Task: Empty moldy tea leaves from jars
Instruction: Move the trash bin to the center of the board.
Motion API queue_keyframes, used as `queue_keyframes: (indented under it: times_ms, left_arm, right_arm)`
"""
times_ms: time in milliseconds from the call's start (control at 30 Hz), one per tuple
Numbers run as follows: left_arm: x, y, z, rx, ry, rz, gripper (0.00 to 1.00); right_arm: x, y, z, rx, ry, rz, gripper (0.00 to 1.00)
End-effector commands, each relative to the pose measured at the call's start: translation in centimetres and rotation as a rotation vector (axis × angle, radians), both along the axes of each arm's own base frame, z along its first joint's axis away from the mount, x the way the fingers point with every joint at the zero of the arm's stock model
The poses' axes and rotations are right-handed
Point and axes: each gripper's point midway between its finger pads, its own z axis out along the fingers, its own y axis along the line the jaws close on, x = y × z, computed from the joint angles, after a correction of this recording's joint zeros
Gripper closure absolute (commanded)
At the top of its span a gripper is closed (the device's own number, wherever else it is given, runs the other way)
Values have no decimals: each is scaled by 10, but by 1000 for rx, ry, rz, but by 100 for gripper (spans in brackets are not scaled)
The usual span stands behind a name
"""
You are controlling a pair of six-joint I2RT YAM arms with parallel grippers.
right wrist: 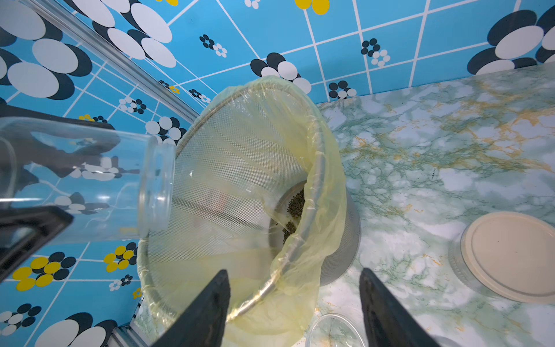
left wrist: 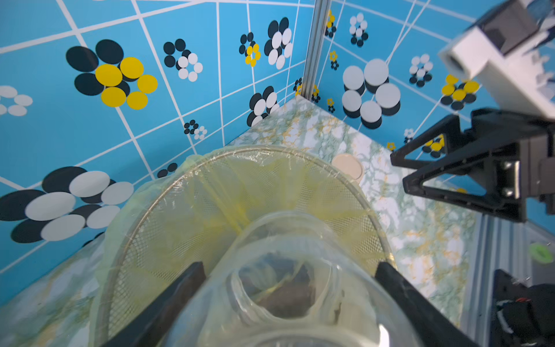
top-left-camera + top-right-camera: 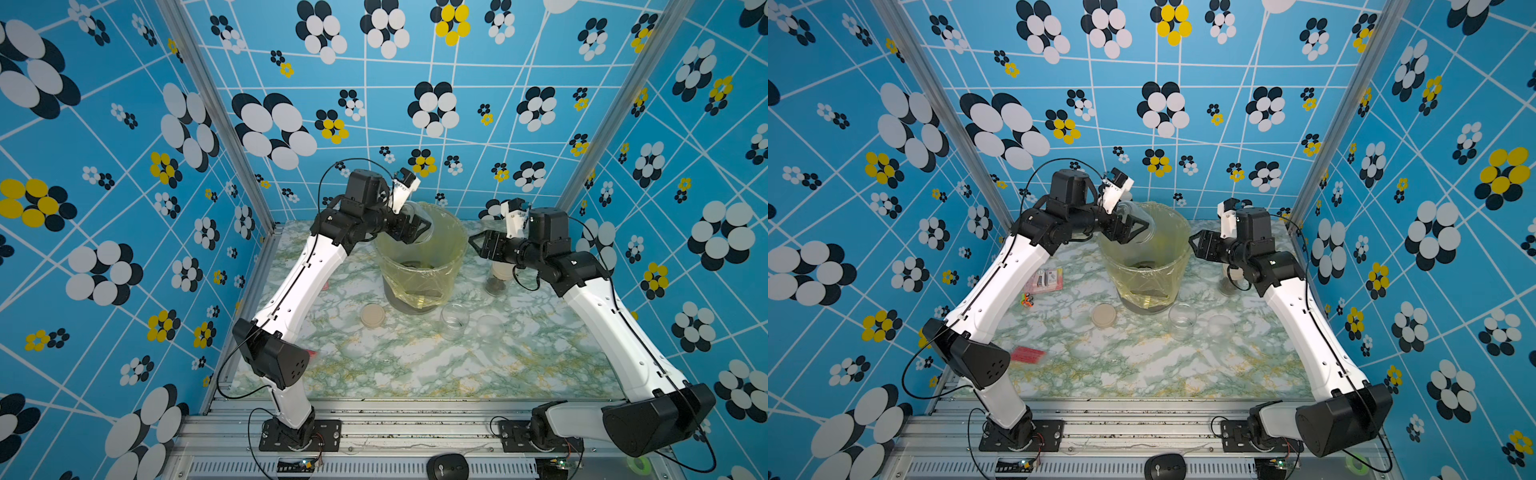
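Jar (image 1: 90, 180) clamped in left gripper (image 2: 289, 266), tipped mouth-first over bin (image 3: 419, 276), looks empty; tea leaves (image 1: 295, 201) lie in bin. Right gripper (image 1: 293, 272) empty, jaws apart, beside bin, nearer the lidded jar (image 3: 498, 274).

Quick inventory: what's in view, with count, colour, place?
bin: one, yellow bag, back of table
tea leaves: dark heap, inside bin
held jar: one, clear, tilted over bin
open jar: one, clear, before bin
lidded jar: one, clear, right of bin
beige lid: one, loose, before bin
translucent lid: one, beside open jar
pink packet, red item: table's left
mouse: one, black, front rail
left end effector: black, shut on held jar
right end effector: black, open, empty
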Motion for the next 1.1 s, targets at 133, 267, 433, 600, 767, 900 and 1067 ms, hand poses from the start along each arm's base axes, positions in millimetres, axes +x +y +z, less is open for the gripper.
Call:
queue_keyframes:
  times_ms: [133, 267, 433, 600, 767, 900, 1067]
  left_arm:
    - [-14, -3, 69, -285, -26, -76, 79]
    - [-17, -6, 43, 100, -167, 33, 79]
    - [-14, -2, 21, 89, -23, 10, 79]
    - [-8, 8, 35, -162, 62, -38, 79]
    - [-4, 9, 44, -267, 97, -69, 79]
    - [-4, 6, 49, -320, 115, -105, 79]
    - [3, 12, 18, -52, 41, 44, 79]
  right_arm:
    - [-5, -2, 9, 24, -16, -8, 31]
    - [-5, -3, 10, 22, -17, -10, 31]
    - [-2, -1, 9, 44, -12, -6, 31]
    - [-2, 0, 7, 42, -6, -3, 31]
    - [-2, -1, 7, 38, -5, -6, 30]
    - [-2, -2, 5, 34, -3, -10, 31]
    - [-2, -2, 5, 33, -4, -9, 31]
